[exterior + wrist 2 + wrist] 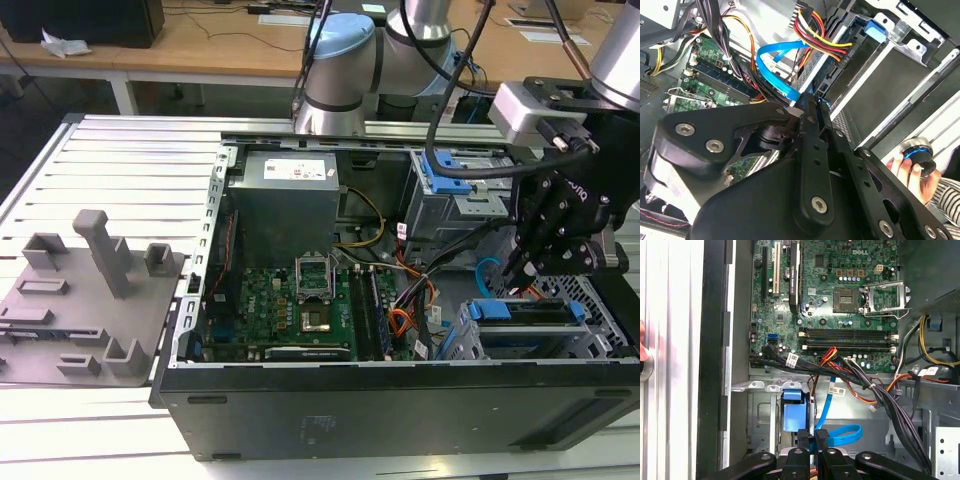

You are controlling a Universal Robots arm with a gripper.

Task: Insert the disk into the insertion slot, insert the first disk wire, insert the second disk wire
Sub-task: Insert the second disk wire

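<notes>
Wooden desks stand behind a ribbed metal workbench (pixel 120 160) that carries an open black computer case (pixel 380 400) with a green motherboard (pixel 285 305) inside; a grey moulded fixture (pixel 90 290) lies on the bench toward the exterior view's left. At the case's end toward the exterior view's right, the disk (pixel 525 312) in its blue frame sits inside the insertion slot (pixel 590 335); the black gripper (pixel 520 268) hangs just above its inner end. In the second wrist view the gripper's fingers (pixel 812 120) are drawn nearly together, pinching the plug end of the second disk wire (pixel 775 70), whose light blue loop rises beside them; the first disk wire (pixel 817 35), with its black plug, lies just beyond, apart from the fingers. A person's hand (pixel 917 170) rests outside the case.
</notes>
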